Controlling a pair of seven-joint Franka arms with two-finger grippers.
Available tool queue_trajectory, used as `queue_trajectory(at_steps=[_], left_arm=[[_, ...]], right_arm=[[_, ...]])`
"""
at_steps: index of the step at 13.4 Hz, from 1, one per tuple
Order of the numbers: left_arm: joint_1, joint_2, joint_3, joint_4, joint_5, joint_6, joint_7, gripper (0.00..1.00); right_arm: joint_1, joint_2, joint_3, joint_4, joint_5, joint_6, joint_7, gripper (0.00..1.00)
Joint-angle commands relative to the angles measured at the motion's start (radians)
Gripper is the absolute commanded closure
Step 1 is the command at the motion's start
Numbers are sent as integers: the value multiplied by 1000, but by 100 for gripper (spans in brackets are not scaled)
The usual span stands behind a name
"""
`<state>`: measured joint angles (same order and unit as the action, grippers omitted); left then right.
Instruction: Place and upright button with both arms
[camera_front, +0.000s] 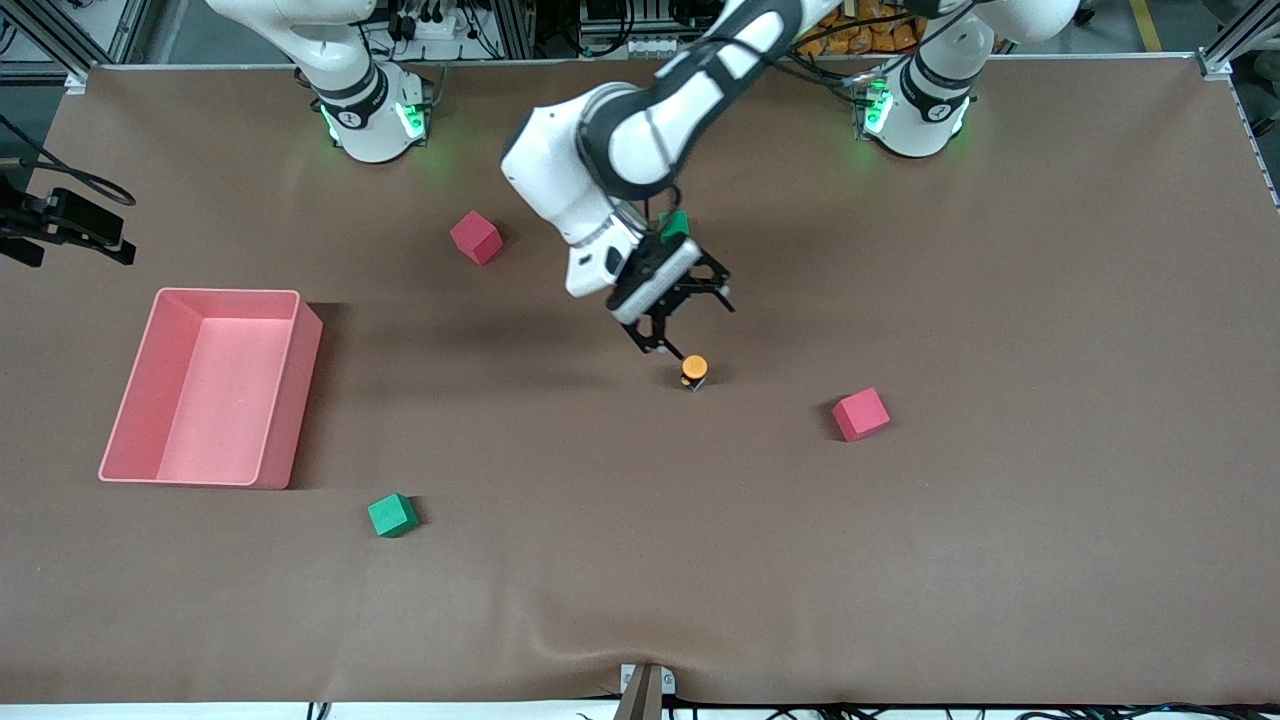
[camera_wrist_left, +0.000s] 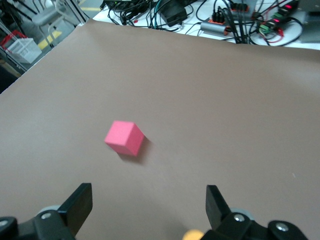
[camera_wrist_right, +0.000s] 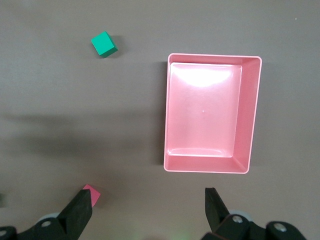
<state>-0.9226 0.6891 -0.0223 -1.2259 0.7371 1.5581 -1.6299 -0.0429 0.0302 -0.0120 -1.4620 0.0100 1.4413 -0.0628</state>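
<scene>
Front view shows the small orange-capped push-button (camera_front: 694, 371) already upright on the brown tabletop (camera_front: 1000, 300), just below the empty, wide-open left gripper (camera_front: 680, 330); the right gripper (camera_wrist_right: 147, 212), also open, waits.

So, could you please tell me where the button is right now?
In the front view, the button stands on the table just under the left tool, with a red cube beside it toward the left arm's end.
</scene>
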Motion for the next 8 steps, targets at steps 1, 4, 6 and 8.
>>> queue_trajectory(at_steps=[1,4,6,8], left_arm=[[80,-54,-11,-24,-31,45,114,0],[197,-109,-13,-23,-114,143,240,0],[260,-118,-13,-21,-123,171,348,0],[364,-150,-24,-21,-165,212,474,0]], right_arm=[[5,-1,-2,6,11,-1,3,0],[17,-3,-3,6,10,-2,1,0],[18,-3,-3,6,11,-2,1,0],[49,-3,-3,6,10,-2,3,0]])
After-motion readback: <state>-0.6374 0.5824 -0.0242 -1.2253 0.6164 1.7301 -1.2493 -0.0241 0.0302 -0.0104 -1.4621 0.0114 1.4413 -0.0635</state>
